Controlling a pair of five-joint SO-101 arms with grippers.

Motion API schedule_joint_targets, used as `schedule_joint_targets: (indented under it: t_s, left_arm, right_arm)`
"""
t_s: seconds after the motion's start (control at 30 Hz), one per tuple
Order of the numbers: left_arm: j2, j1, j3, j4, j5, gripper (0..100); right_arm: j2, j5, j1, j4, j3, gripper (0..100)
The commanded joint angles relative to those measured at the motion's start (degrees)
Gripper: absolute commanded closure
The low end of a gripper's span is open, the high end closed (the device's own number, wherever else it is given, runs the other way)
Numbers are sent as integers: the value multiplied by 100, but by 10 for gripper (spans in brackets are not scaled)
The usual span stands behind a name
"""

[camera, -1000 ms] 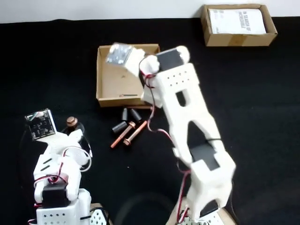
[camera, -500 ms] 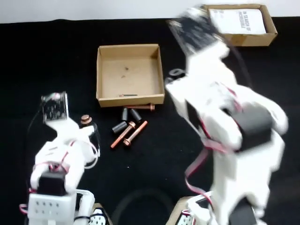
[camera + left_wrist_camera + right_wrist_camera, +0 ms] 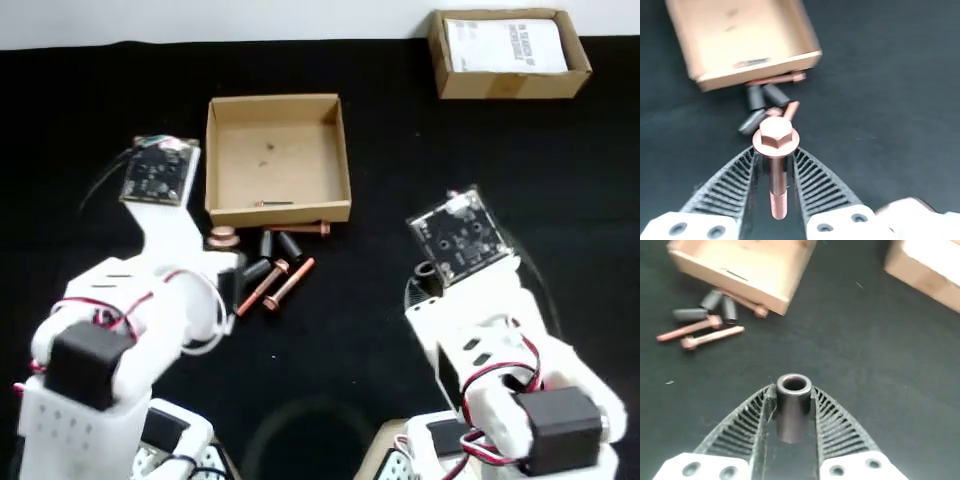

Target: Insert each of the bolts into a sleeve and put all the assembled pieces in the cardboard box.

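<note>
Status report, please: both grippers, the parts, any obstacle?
Left gripper shut on bolt. Right gripper shut on sleeve. Other bolts and sleeves loose by cardboard box, close to left gripper.

A: Any print legible?
B: Some. There's a white sheet (image 3: 510, 45) in the far box (image 3: 505, 86), well beyond the right gripper (image 3: 794, 390) and off to its right. Dark heading lines, reading "IN SEARCH OF INCREDIBLE".
A: And the cardboard box (image 3: 320, 211) ahead of the left gripper (image 3: 775, 150)?
B: A thin dark screw inside, by the wall nearest that gripper. Characters can't be resolved.
A: Held pieces?
B: On the bolt (image 3: 775, 137) head and the sleeve (image 3: 792, 405) rim, no marks made out.
</note>
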Motion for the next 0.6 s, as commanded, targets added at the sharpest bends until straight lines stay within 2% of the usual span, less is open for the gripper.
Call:
schedule_joint_targets:
  t_s: [0.0, 0.1, 0.23, 0.37, 0.47, 0.57]
  left_arm:
    - [48, 734, -655, -9, 273, 991]
    - [277, 936, -1095, -18, 501, 991]
    - [1253, 936, -1824, -53, 510, 991]
    - [2237, 980, -2853, -246, 510, 991]
    - [2774, 980, -3433, -527, 510, 991]
    - [3178, 1007, -3829, -580, 510, 991]
  right_arm:
    - [-655, -633, 488, -1042, 1200, 991]
    - [-1358, -1433, 426, -1622, 2123, 991]
    - [-2352, -2127, -207, -2369, 3275, 991]
    - [-3345, -2154, -725, -3011, 4347, 991]
    - [-3908, -2171, -787, -3371, 5015, 991]
    - [-3864, -2189, -787, -3556, 5314, 991]
